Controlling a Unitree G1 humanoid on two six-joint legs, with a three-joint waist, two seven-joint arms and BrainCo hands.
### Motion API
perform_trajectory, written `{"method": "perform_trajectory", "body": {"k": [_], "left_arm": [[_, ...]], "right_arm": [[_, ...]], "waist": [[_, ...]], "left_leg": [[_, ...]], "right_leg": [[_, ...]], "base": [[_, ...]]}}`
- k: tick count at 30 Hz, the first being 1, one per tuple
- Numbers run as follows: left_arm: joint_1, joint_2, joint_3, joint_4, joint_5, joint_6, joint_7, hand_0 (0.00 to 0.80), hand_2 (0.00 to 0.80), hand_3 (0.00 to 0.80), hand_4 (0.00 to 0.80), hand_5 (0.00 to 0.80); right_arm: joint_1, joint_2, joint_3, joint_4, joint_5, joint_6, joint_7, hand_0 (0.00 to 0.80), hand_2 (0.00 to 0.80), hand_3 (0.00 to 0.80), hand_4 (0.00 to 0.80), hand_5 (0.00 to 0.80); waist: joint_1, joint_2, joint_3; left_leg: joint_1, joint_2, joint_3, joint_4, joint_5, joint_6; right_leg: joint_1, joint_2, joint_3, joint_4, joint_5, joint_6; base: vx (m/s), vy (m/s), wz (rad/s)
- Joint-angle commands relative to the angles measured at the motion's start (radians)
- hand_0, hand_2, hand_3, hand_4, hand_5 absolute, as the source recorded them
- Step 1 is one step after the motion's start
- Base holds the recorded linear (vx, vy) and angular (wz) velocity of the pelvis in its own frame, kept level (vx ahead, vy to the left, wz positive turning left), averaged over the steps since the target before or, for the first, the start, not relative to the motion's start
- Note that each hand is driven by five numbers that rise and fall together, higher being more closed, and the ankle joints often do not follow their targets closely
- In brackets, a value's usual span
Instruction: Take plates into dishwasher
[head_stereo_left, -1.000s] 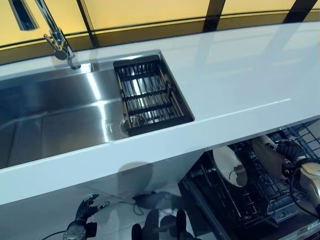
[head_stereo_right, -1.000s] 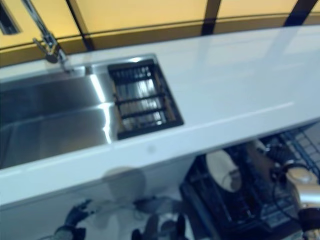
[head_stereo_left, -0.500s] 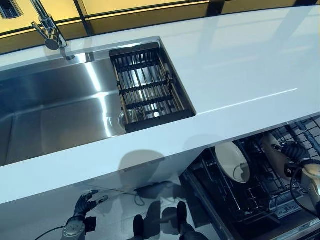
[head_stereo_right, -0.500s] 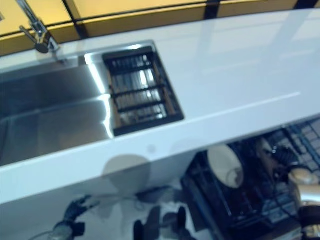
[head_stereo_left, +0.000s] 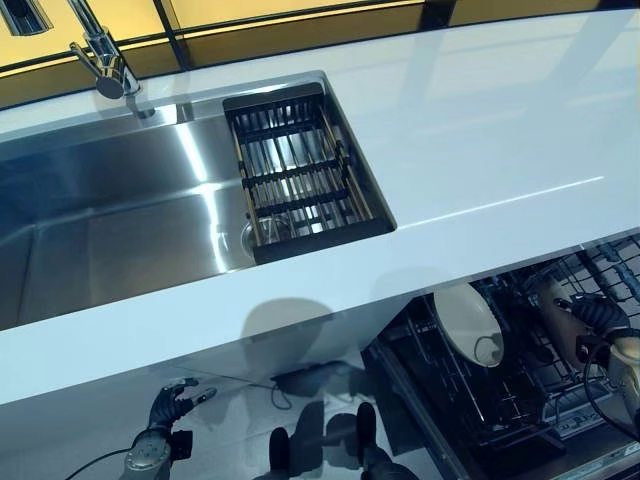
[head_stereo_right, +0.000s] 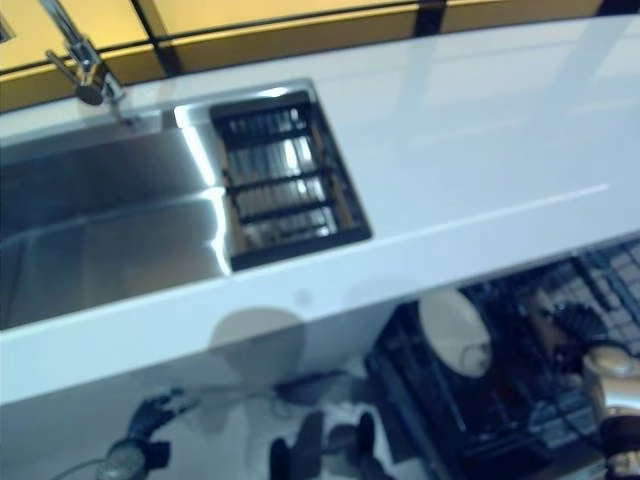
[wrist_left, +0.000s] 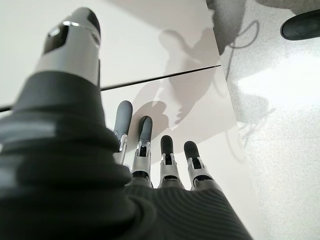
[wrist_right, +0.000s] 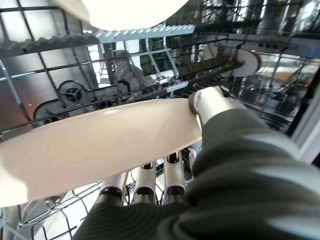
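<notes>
My right hand (head_stereo_left: 603, 318) is low at the right, inside the open dishwasher's lower rack (head_stereo_left: 505, 405). It is shut on a cream plate (wrist_right: 100, 145): the thumb (wrist_right: 210, 102) presses the upper face and the fingers (wrist_right: 145, 187) curl underneath. That plate (head_stereo_left: 553, 318) stands on edge among the rack's wires. A second cream plate (head_stereo_left: 468, 325) stands upright in the rack further left, and its rim (wrist_right: 130, 10) shows in the right wrist view. My left hand (head_stereo_left: 165, 408) hangs low at the left in front of the white cabinet, open and holding nothing.
A white countertop (head_stereo_left: 480, 130) overhangs the dishwasher. A steel sink (head_stereo_left: 110, 230) holds a black drying rack (head_stereo_left: 300, 170), with a faucet (head_stereo_left: 100, 55) behind it. White cabinet fronts (wrist_left: 165, 45) face the left hand.
The whole picture has shifted slightly, so the camera moved. The right hand still holds the plate in the rack, a little lower. The left hand has kept its place.
</notes>
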Motion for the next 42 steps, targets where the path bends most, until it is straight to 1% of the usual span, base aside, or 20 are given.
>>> {"method": "perform_trajectory", "body": {"k": [1, 10, 24, 38, 42], "left_arm": [[-0.050, 0.075, -0.015, -0.012, -0.043, -0.049, 0.012, 0.000, 0.000, 0.000, 0.000, 0.000], [-0.061, 0.093, -0.016, -0.023, -0.054, -0.046, 0.007, 0.000, 0.000, 0.000, 0.000, 0.000], [-0.077, 0.119, -0.010, -0.030, -0.080, -0.051, 0.004, 0.000, 0.000, 0.000, 0.000, 0.000], [-0.080, 0.126, -0.004, -0.030, -0.086, -0.054, 0.001, 0.000, 0.000, 0.000, 0.000, 0.000], [-0.086, 0.132, -0.002, -0.033, -0.089, -0.047, 0.003, 0.000, 0.000, 0.000, 0.000, 0.000]], "right_arm": [[-0.043, -0.052, 0.016, 0.016, -0.013, -0.046, -0.017, 0.800, 0.800, 0.800, 0.800, 0.800], [-0.061, -0.050, 0.050, 0.022, -0.078, -0.051, -0.061, 0.800, 0.800, 0.800, 0.800, 0.800], [-0.124, -0.065, 0.082, 0.045, -0.090, -0.048, -0.084, 0.800, 0.800, 0.800, 0.800, 0.800], [-0.133, -0.077, 0.085, 0.055, -0.102, -0.047, -0.099, 0.800, 0.800, 0.800, 0.800, 0.800], [-0.147, -0.079, 0.090, 0.063, -0.107, -0.043, -0.114, 0.800, 0.800, 0.800, 0.800, 0.800]], "waist": [[0.027, -0.029, -0.029], [0.040, -0.029, -0.011], [0.048, -0.023, 0.013], [0.047, -0.018, 0.017], [0.050, -0.011, 0.018]], "left_leg": [[-0.132, -0.018, -0.076, 0.102, 0.025, 0.042], [-0.153, -0.020, -0.081, 0.107, 0.031, 0.044], [-0.184, -0.018, -0.078, 0.098, 0.047, 0.039], [-0.201, -0.017, -0.071, 0.096, 0.056, 0.037], [-0.204, -0.018, -0.074, 0.087, 0.062, 0.037]], "right_leg": [[-0.007, 0.001, -0.049, 0.198, -0.161, -0.004], [-0.021, 0.002, -0.059, 0.198, -0.154, -0.003], [-0.056, 0.007, -0.074, 0.189, -0.137, 0.002], [-0.076, 0.008, -0.083, 0.195, -0.135, 0.002], [-0.083, 0.007, -0.087, 0.197, -0.135, 0.004]], "base": [[-0.001, -0.015, 0.04], [-0.001, -0.005, 0.01], [-0.015, -0.012, 0.02], [0.000, 0.000, 0.00], [0.000, 0.000, 0.00]]}}
